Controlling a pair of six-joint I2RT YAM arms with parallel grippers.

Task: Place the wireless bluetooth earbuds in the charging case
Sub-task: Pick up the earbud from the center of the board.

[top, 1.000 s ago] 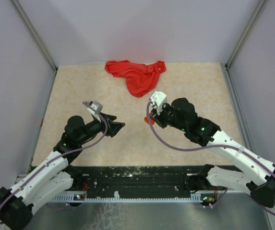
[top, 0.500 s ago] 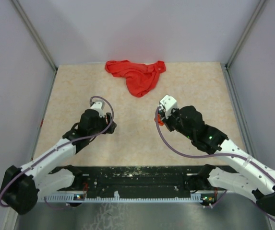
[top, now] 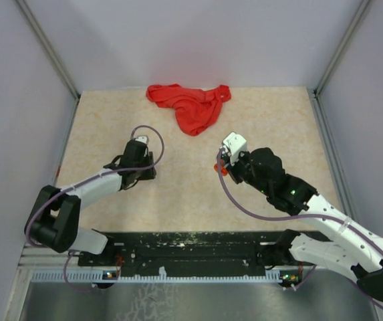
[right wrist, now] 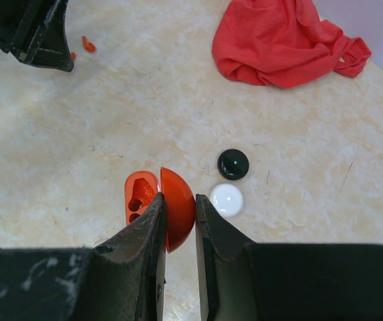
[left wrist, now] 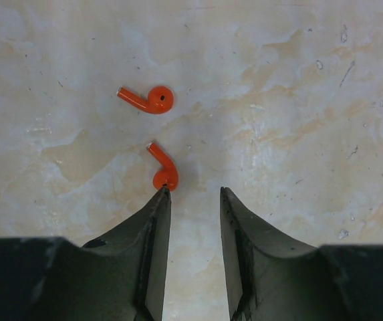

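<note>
Both grippers are working mid-bench, well clear of every edge.
The left arm (top: 91,187) is reaching low and forward, its left gripper (left wrist: 192,194) pointing down with jaws apart, one fingertip touching the nearer of two red earbuds (left wrist: 163,168) on bare bench (top: 278,120). The right gripper (right wrist: 179,200) is clamping the open red charging case (right wrist: 140,195). A red cloth (top: 191,107) is lying by the far edge.

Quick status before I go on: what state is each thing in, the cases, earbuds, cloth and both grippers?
red case, open, sockets empty, lid pinched
right gripper, shut on red case
left gripper, open, nothing between its fingers
nearer red earbud, lying loose, at one fingertip, not gripped
farther red earbud, lying loose, untouched
black case, looks shut
white case, looks shut
red cloth, crumpled
</note>
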